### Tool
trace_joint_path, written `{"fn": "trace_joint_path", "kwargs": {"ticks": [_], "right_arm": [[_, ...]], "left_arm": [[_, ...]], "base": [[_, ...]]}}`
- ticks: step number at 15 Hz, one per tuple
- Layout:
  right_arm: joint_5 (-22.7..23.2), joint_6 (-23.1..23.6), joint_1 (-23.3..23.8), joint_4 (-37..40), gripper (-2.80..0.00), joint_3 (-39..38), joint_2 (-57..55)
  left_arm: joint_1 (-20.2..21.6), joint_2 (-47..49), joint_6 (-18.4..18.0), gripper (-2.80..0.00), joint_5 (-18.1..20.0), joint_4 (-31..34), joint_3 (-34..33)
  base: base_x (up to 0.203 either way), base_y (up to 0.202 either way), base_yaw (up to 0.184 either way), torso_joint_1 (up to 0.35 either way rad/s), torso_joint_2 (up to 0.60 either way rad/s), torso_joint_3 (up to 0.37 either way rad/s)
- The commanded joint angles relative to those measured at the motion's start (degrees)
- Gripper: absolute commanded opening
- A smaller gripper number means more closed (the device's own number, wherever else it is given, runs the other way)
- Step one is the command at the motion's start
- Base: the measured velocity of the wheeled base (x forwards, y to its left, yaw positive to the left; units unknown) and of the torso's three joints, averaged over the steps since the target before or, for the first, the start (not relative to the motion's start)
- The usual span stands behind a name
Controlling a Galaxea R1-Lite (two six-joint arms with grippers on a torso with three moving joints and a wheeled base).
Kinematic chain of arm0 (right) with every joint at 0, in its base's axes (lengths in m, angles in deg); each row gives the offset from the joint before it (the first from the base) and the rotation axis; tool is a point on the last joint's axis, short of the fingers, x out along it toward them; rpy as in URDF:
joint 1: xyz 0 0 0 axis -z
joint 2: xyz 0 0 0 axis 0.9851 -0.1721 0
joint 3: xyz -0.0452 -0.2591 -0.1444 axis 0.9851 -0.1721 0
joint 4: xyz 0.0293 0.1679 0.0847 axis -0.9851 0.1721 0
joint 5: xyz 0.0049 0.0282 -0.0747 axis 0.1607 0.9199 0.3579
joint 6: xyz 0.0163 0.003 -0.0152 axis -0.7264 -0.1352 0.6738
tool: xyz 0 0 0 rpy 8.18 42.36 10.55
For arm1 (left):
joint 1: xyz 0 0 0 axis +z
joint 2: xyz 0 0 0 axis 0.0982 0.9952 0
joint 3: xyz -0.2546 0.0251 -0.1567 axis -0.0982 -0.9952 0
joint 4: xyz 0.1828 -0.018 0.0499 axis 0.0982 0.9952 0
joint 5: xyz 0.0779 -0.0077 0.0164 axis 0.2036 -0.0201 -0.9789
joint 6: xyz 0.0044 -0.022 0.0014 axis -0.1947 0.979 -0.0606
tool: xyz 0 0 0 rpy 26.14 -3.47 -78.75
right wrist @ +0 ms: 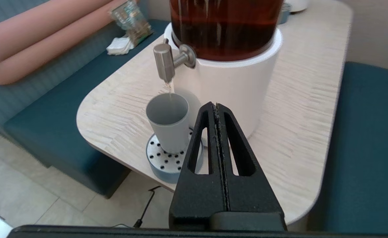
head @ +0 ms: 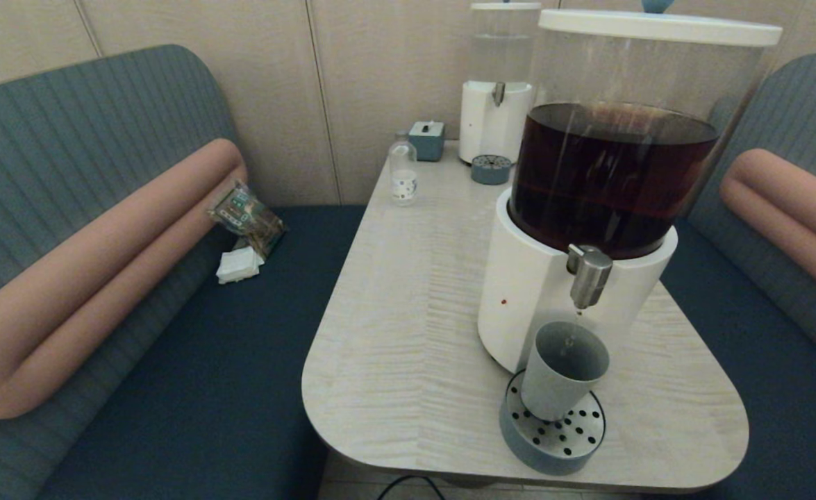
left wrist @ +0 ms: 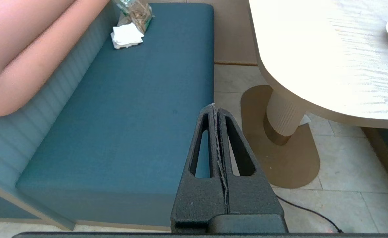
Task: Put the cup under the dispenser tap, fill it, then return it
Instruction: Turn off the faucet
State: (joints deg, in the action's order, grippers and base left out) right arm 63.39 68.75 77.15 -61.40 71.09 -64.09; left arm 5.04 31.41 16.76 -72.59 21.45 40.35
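Observation:
The grey-blue cup (head: 562, 371) (right wrist: 169, 121) stands upright on the round perforated drip tray (head: 566, 437) (right wrist: 162, 158), directly below the brushed-steel dispenser tap (head: 589, 275) (right wrist: 164, 62). A thin trickle falls from the spout into the cup. The tap belongs to the white-based dispenser (head: 519, 292) holding dark brown liquid. My right gripper (right wrist: 216, 105) is shut with nothing in it, hanging off the table's near edge, short of the cup and apart from it. My left gripper (left wrist: 214, 106) is shut and empty, low beside the bench, left of the table.
A second white dispenser (head: 494, 118) with clear liquid, its small drip tray (head: 491, 169), a grey-blue box (head: 426, 140) and a small clear bottle (head: 403, 170) stand at the table's far end. A packet (head: 246, 215) and napkins (head: 239, 265) lie on the left bench (head: 206, 361).

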Motion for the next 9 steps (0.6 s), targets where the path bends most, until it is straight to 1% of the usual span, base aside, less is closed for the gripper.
{"fn": "trace_joint_path", "kwargs": {"ticks": [1, 4, 9], "right_arm": [[-0.35, -0.05, -0.05, 0.83, -2.80, -0.68, 4.44], [-2.17, -0.08, 0.23, 1.99, -2.80, -3.84, 10.26], [-2.66, 0.06, 3.86, 1.61, -2.80, -9.12, 19.04]], "left_arm": [[-0.02, -0.01, 0.03, -2.80, -0.01, 0.02, 0.00], [-0.02, -0.01, 0.03, -2.80, -0.01, 0.02, 0.00], [-0.02, -0.01, 0.03, -2.80, -0.01, -0.07, 0.00]], "base": [[0.000, 0.000, 0.000, 0.000, 0.00, 0.000], [0.000, 0.000, 0.000, 0.000, 0.00, 0.000], [0.000, 0.000, 0.000, 0.000, 0.00, 0.000]]}}
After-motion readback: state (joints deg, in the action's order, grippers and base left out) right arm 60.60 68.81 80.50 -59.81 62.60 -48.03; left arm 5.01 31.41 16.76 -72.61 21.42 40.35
